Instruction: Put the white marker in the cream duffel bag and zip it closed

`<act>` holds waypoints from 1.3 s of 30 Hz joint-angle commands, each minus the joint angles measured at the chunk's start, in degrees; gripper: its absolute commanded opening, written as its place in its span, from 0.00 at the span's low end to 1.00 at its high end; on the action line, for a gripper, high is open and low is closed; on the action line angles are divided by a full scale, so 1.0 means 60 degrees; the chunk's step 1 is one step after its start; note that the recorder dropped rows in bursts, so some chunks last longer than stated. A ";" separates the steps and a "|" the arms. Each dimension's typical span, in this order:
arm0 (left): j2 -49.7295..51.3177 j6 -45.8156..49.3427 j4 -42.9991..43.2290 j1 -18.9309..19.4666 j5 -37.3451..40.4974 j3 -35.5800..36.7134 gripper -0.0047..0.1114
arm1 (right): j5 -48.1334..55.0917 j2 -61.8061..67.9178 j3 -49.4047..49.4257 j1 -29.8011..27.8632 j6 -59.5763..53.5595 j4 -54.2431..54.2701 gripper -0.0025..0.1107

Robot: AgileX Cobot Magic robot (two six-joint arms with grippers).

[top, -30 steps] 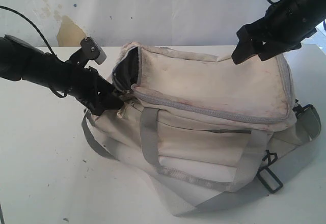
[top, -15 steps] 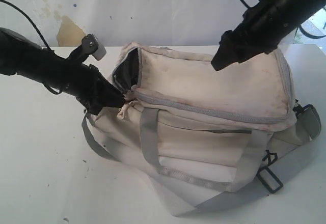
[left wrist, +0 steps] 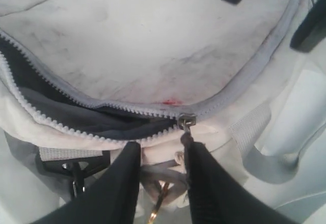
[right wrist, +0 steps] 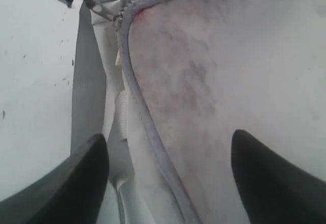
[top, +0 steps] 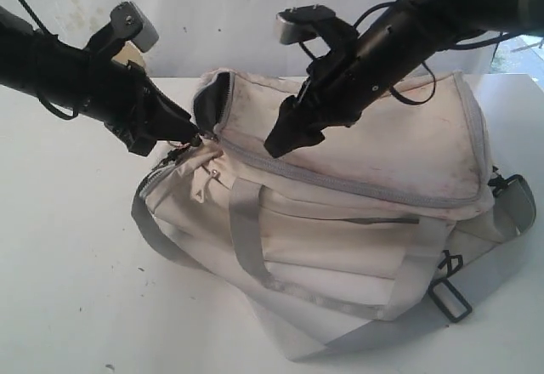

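The cream duffel bag [top: 365, 153] lies on the white table. Its top zipper is closed along the front and still parted round the left end, where dark lining [left wrist: 76, 117] shows. The zipper slider [left wrist: 186, 119] sits at the front left corner. My left gripper [top: 191, 136] is at that corner, with its jaws [left wrist: 162, 146] closed on the slider's pull. Over the lid near the front zipper line, my right gripper [top: 285, 140] stands partly open [right wrist: 169, 137] and holds nothing. The white marker is out of view.
A grey carry handle [top: 246, 229] hangs down the bag's front. The shoulder strap with a black clip [top: 450, 293] trails at the right. Bare white table [top: 68, 263] lies to the left and in front, with a wall behind.
My left gripper rose and closed on the slider's pull. My right arm swung left and down across the lid, still open.
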 commanded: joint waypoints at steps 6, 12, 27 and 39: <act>-0.0352 -0.0578 -0.0215 -0.0023 -0.0031 -0.0038 0.04 | -0.1228 0.0412 -0.0057 0.1011 -0.0465 0.0143 0.58; -0.0760 -0.0515 -0.0912 -0.0023 -0.0208 -0.0055 0.04 | -0.1771 0.0595 -0.0057 0.1237 -0.0465 0.0038 0.53; -0.1145 -0.1837 -0.0770 -0.0005 -0.2590 -0.0055 0.04 | -0.0644 0.0676 0.0029 0.1237 0.0048 -0.1150 0.02; -0.1145 -0.2054 0.1211 -0.0005 -0.3499 -0.1063 0.04 | -0.0654 0.0643 0.0385 0.1237 0.0427 -0.1756 0.02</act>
